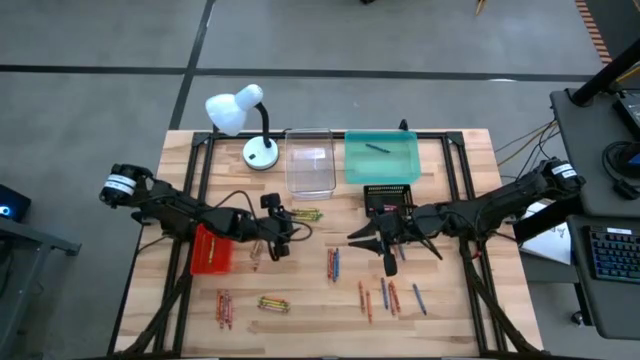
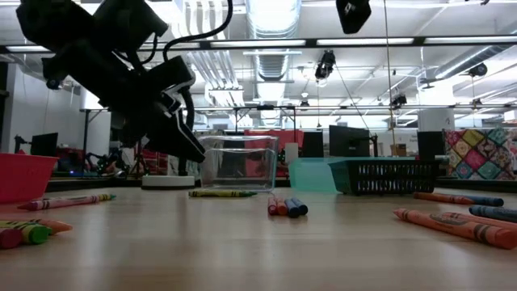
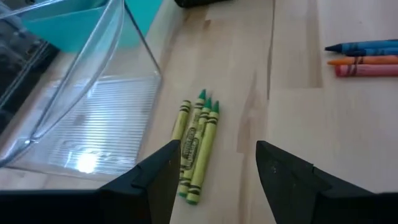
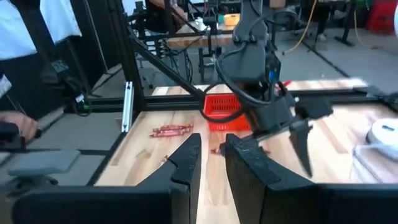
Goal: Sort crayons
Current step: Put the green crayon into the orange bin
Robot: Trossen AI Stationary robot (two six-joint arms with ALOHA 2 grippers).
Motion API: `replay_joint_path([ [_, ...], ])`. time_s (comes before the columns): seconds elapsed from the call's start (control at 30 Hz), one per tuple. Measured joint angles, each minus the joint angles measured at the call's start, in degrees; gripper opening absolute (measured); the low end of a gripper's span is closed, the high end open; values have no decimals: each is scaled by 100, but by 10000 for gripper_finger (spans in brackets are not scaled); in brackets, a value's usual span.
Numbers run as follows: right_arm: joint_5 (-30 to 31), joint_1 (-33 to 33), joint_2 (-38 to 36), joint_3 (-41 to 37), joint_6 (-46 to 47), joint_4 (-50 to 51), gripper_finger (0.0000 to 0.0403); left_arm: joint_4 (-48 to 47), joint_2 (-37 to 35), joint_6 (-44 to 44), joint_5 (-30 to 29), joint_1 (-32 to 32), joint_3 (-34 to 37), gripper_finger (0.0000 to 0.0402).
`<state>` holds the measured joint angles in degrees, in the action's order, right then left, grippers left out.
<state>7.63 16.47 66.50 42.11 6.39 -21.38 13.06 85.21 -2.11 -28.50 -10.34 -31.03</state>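
The crayons (image 1: 305,214) that matter now are the small green bunch lying on the surface just in front of the clear tray (image 1: 309,169), near the middle. The left gripper (image 1: 280,237) hangs over the surface just near-left of them, its fingers about half open with nothing between them. From its wrist camera, the bunch (image 3: 198,148) sits ahead and slightly off toward one finger, its long axis running roughly along the gripper's reach, tips pointing away. I'd judge the left arm is plainly the nearer one and would need to shift sideways to straddle the bunch. The right gripper (image 1: 388,245) waits right of centre by the black tray (image 1: 388,198), fingers nearly together and holding nothing. Other crayons lie scattered along the near surface.
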Motion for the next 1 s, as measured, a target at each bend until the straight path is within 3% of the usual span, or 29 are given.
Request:
replay_joint_path([
  [0.3,56,-256,2,132,-301,-6,63,434,0,312,118,245,72,191],
  [0.47,53,-488,2,141,-299,12,63,690,0,434,554,439,127,191],
  [1.0,38,-678,2,141,-556,12,63,1218,0,287,556,465,494,191],
])
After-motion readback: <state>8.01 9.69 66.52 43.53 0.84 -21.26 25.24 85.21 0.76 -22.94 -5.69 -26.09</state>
